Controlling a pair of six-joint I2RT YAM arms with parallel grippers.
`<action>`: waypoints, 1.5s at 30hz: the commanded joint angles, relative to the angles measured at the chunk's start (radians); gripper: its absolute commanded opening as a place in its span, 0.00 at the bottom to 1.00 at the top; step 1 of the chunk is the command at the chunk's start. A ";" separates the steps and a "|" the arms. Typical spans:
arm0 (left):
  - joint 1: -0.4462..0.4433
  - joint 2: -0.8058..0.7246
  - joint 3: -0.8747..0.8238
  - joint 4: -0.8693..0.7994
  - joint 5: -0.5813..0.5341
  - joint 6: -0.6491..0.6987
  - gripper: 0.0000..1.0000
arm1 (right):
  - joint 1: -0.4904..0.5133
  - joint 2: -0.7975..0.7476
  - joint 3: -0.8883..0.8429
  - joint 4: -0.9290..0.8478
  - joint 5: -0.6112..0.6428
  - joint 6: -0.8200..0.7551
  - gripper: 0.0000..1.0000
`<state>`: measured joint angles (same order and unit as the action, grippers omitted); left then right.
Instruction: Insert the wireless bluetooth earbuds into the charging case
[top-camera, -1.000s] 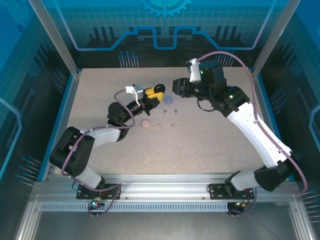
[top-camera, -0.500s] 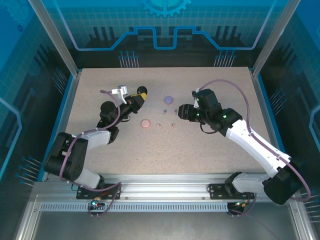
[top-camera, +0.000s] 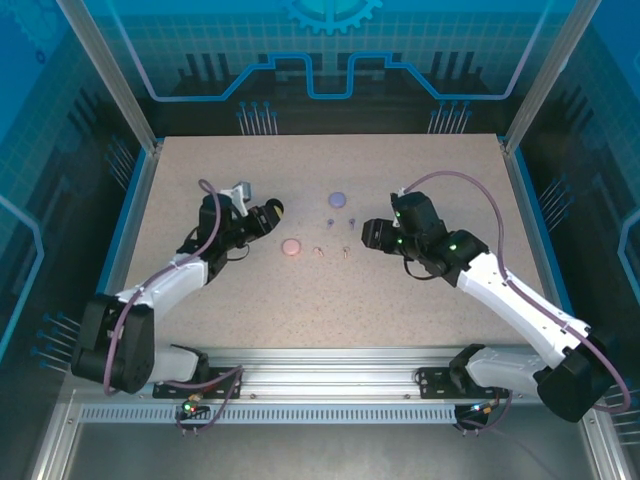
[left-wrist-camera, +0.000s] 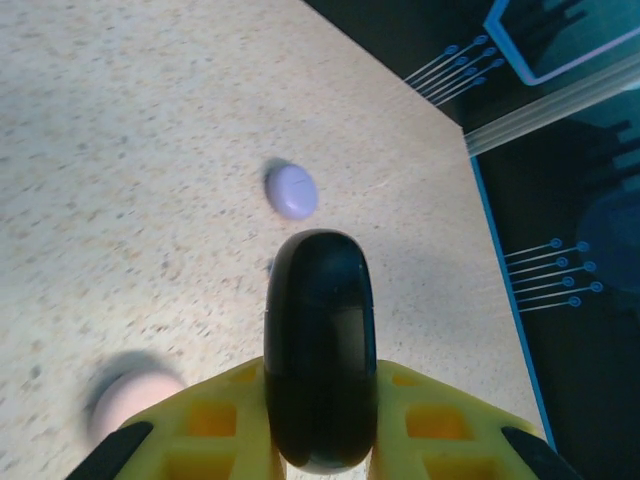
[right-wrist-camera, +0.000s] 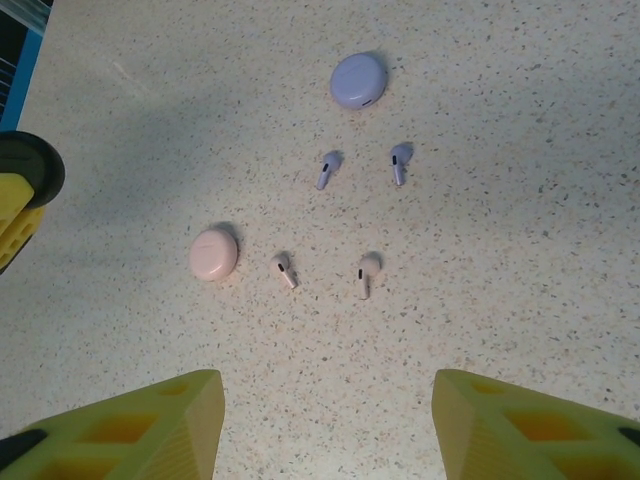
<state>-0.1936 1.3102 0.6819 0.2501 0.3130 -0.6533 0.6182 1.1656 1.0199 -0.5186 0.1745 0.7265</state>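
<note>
While L claw (left-wrist-camera: 322, 385) clamps blk case (left-wrist-camera: 320, 330), R claw (right-wrist-camera: 325, 385) gapes by earbuds (right-wrist-camera: 326, 170).

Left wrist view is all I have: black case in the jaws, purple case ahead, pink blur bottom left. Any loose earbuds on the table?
Observer: Four. The right wrist view shows two purple earbuds on the near side of the purple case and two pale pink earbuds right of the pink case.
Operator: Right arm?
Observer: The right gripper is open with nothing between its fingers. In the top view it sits just right of the earbuds.
Operator: And mine, relative to those?
Observer: In the top view the left gripper holds the black case up-left of the pink case, apart from it.
</note>
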 joint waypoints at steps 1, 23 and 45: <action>0.038 -0.055 -0.006 -0.170 0.003 -0.003 0.00 | 0.047 0.030 0.001 0.022 0.044 0.019 0.58; 0.132 0.072 -0.159 -0.142 0.138 -0.080 0.00 | 0.220 0.281 0.229 -0.026 0.116 -0.004 0.60; 0.193 0.069 -0.148 -0.208 0.053 -0.018 0.47 | 0.262 0.417 0.404 -0.128 0.134 -0.066 0.71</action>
<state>-0.0216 1.4330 0.5312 0.0933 0.3954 -0.6994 0.8623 1.5631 1.3846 -0.6098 0.2855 0.6800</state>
